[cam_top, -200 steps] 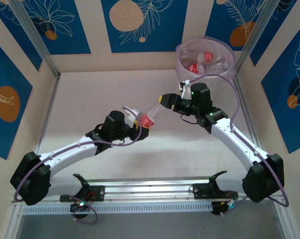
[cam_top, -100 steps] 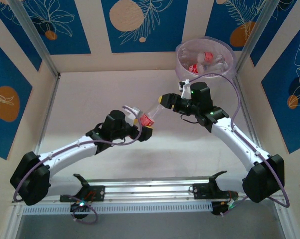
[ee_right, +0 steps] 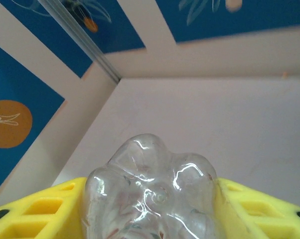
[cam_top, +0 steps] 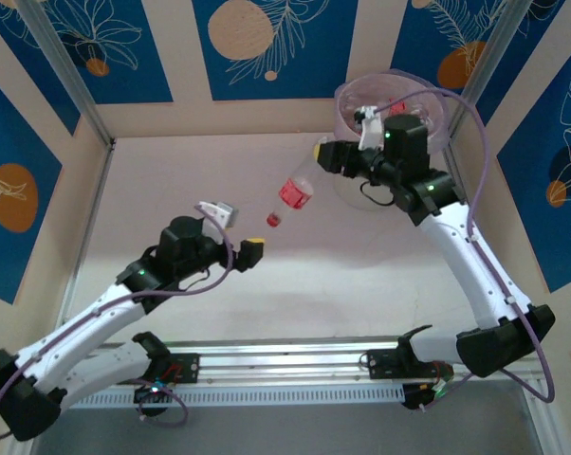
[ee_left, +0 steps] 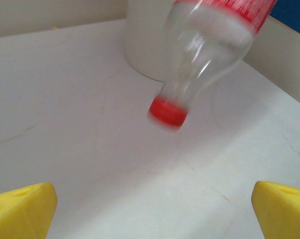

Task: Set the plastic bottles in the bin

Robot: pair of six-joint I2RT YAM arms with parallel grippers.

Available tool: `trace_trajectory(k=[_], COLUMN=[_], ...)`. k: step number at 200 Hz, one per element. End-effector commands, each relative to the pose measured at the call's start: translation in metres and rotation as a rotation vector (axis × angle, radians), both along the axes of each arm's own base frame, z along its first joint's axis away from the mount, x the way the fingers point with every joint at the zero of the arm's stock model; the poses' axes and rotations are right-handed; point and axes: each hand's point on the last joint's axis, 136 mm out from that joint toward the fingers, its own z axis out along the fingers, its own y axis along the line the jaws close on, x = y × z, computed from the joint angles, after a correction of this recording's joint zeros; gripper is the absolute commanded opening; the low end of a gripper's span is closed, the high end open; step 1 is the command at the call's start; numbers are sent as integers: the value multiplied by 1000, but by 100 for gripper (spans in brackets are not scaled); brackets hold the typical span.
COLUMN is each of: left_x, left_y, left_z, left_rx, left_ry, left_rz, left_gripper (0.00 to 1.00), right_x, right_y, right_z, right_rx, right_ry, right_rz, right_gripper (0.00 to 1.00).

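Inspection from the overhead view finds the right gripper [cam_top: 323, 154] up above the table [cam_top: 172, 180], just beside the bin [cam_top: 346, 100] on its near-left side. We note its jaws closed on the base of a clear plastic bottle [cam_top: 295, 190] with a red label. The bottle hangs in the air, tilted, with its red cap [cam_top: 273, 220] lowest and pointing toward the left arm. It touches neither table nor bin.

In the right wrist view we confirm the grip. The bottle's lobed clear bottom [ee_right: 150, 194] sits between the two yellow fingers [ee_right: 45, 214], which press on it from both sides.

The left gripper [cam_top: 250, 248] sits lower, near the cap but apart from it. In the left wrist view we see its yellow fingertips [ee_left: 20, 209] at the far bottom corners, spread wide and empty. The same bottle [ee_left: 210, 45] appears there blurred, cap down over the white tabletop. The bin's pale wall [ee_left: 140, 50] stands behind it.
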Motion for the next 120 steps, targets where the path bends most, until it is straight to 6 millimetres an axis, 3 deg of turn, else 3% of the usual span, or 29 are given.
trace_trajectory(k=[1,35,52,86,120], left_x=[0,3,5,6,7], left_y=[29,33,30,28,28], left_z=[1,-7,-10,-13,-15], left_rx=[48,46,43,39,34], left_ry=[-2,26,38,49,58], left_rz=[87,104,99,96,98], left_gripper=[100,100,100,100,100], right_x=[-1,8,21,57,96], right_y=[-16,-31,-42,-75,-113], right_z=[43,132,163,202,215], right_rx=[-140,-220,-309,-545,-636], right_ry=[-177,-453,-569,-735,-768], right_rz=[-29,-110,-188,-394,-517], right_gripper=[30,24,21,16,16])
